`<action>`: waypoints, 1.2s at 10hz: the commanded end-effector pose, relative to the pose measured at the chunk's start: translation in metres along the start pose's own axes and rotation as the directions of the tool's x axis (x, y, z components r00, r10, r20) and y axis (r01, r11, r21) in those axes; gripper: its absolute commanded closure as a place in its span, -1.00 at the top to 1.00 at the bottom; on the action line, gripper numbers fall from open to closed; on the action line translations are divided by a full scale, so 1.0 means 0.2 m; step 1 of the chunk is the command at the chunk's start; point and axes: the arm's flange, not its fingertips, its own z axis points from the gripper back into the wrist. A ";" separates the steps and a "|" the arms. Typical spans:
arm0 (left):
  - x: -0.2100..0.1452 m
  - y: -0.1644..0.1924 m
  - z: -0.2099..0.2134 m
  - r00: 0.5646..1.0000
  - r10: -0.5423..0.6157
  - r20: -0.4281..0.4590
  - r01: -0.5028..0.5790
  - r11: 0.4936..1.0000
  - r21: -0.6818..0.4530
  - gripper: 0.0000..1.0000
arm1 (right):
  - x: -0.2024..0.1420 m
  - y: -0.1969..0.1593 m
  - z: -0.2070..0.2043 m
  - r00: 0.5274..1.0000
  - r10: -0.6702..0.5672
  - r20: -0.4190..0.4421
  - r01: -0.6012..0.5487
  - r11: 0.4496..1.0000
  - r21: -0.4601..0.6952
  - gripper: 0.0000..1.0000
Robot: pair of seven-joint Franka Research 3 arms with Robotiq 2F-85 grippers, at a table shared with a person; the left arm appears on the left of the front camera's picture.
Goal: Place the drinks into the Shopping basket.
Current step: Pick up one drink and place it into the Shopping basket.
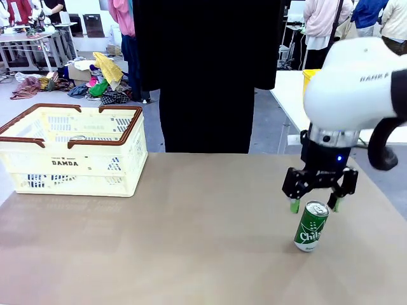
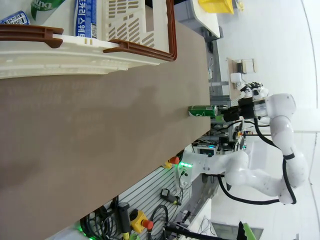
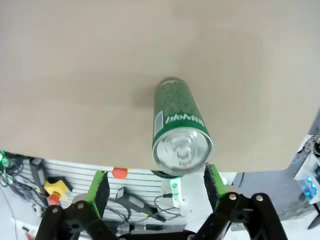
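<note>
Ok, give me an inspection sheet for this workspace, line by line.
Surface: brown table, no spills seen.
Job's things: green can upright on the table's right side; Shopping basket at far left, holding two blue cans and a second green can.
Clutter: nothing seen.
Hands: right hand open, pads either side of the green can's top, not closed on it.
Cables: black cable looping off the right arm.
Surroundings: person in black at the far side; clothes pile on the floor.

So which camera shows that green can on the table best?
The front view: the green can stands upright, lettering readable, with the open right pincer at its top. The right wrist view looks down on its silver lid; the left wrist view shows it small, far off.
</note>
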 end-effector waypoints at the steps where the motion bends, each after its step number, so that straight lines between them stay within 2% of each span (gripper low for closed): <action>1: -0.02 0.00 0.00 1.000 -0.011 -0.013 0.011 1.000 0.003 1.00 | 0.02 0.04 -0.11 0.995 -0.094 0.012 0.094 0.996 0.007 1.00; 6: -0.02 0.00 0.00 1.000 -0.011 -0.013 0.011 1.000 0.003 1.00 | 0.00 -0.02 -0.12 0.993 -0.120 -0.015 0.120 0.993 0.003 1.00; 8: -0.02 0.00 0.00 1.000 -0.011 -0.013 0.011 1.000 0.003 1.00 | -0.03 -0.06 -0.02 0.993 -0.113 0.030 0.112 0.993 0.036 1.00; 10: -0.02 0.00 0.00 1.000 -0.011 -0.013 0.011 1.000 0.003 1.00 | -0.08 -0.09 0.12 0.988 -0.103 0.115 0.095 0.992 0.078 1.00; 12: -0.02 0.00 0.00 1.000 -0.011 -0.013 0.011 1.000 0.003 1.00 | -0.15 -0.13 0.22 0.983 -0.108 0.151 0.095 0.991 0.090 1.00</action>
